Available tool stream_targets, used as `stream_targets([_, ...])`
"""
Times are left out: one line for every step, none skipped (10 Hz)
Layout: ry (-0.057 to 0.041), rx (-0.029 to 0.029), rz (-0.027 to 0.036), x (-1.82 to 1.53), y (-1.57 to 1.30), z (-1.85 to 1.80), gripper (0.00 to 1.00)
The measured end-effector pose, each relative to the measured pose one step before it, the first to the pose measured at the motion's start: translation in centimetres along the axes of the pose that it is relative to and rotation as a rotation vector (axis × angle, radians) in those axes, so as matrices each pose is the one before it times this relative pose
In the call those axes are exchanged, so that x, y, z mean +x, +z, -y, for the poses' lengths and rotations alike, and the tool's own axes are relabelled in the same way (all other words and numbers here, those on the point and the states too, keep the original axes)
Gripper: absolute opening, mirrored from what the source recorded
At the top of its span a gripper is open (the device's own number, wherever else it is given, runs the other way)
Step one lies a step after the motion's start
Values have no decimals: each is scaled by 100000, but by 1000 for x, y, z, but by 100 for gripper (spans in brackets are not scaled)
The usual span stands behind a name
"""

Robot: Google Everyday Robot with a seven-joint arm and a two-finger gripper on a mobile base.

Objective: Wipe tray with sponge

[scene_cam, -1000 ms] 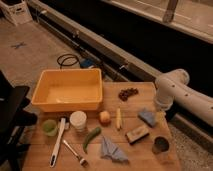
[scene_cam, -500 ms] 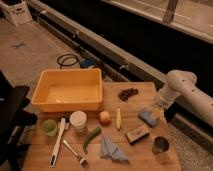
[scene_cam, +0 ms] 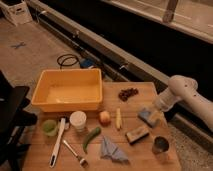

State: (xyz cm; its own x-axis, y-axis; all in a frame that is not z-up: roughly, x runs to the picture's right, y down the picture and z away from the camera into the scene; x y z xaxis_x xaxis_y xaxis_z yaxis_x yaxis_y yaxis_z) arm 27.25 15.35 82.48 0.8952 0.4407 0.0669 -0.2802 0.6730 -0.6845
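Note:
The yellow tray (scene_cam: 65, 104) stands at the back left of the wooden table. A blue sponge (scene_cam: 146, 116) lies near the table's right edge. A second, tan sponge with a dark underside (scene_cam: 136, 134) lies just in front of it. My gripper (scene_cam: 156, 110), on the white arm (scene_cam: 176, 91), reaches in from the right. It sits low, right at the blue sponge's right end. Whether it touches the sponge I cannot tell.
On the table are dark grapes (scene_cam: 128, 93), an apple (scene_cam: 104, 118), a banana (scene_cam: 118, 119), a white cup (scene_cam: 78, 121), a green cup (scene_cam: 49, 127), a white brush (scene_cam: 57, 142), a green pepper (scene_cam: 91, 138), a blue cloth (scene_cam: 111, 150) and a metal cup (scene_cam: 160, 145). A black chair (scene_cam: 12, 115) stands at the left.
The arm's elbow has swung slightly to the right. The gripper has stayed by the blue sponge. Nothing on the table has moved.

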Motion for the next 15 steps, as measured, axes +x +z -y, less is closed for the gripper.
stream_targets([34, 2661, -734, 14, 324, -166, 65])
stream_targets([-832, 1805, -1540, 74, 4, -229, 65])
stream_targets([-1017, 896, -783, -217, -1, -85, 65])
stream_targets([-149, 27, -73, -61, 15, 19, 65])
stream_targets([-145, -70, 24, -92, 28, 9, 65])
stream_targets([37, 11, 35, 25, -3, -19, 65])
stream_targets([9, 193, 203, -38, -12, 22, 65])
stream_targets([1906, 1438, 870, 103, 99, 225, 65])
stream_targets([2190, 1596, 763, 190, 54, 184, 65])
stream_targets([1474, 1089, 476, 197, 202, 135, 65])
stream_targets([1121, 520, 549, 63, 256, 169, 65])
stream_targets([693, 32, 244, -17, 329, 84, 65])
stream_targets([913, 18, -70, 222, 256, 50, 65])
stream_targets([959, -124, -166, 298, 249, 17, 65])
stream_targets([1175, -522, -393, 398, 590, -8, 65])
